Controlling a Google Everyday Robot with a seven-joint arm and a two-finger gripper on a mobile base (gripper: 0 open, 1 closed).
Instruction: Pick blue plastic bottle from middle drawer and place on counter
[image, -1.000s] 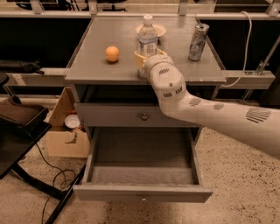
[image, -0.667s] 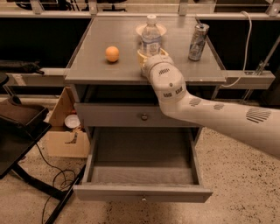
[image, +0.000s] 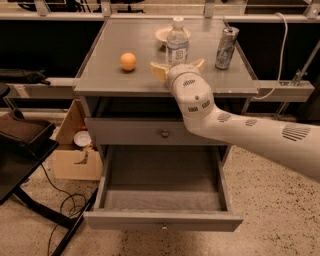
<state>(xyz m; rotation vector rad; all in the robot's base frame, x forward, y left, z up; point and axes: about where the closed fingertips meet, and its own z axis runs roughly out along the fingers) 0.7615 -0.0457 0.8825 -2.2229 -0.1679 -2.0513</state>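
Note:
The blue plastic bottle (image: 177, 44) stands upright on the counter (image: 115, 80), near its middle back. My gripper (image: 178, 68) sits just in front of the bottle at counter height, open, with its yellowish fingers (image: 159, 70) spread to either side and holding nothing. The white arm reaches in from the right. The middle drawer (image: 162, 197) is pulled out below, and its grey floor is bare.
An orange ball (image: 128, 61) lies on the counter's left. A silver can (image: 226, 47) stands at its right, and a white bowl (image: 164, 34) sits behind the bottle. The upper drawer (image: 164, 133) is partly open. A cardboard box (image: 75, 150) and black stand (image: 25, 150) are at the left.
The fingers were closed around the bottle's base; now they are spread apart and drawn back slightly toward the counter's front. The bottle stays standing on the counter.

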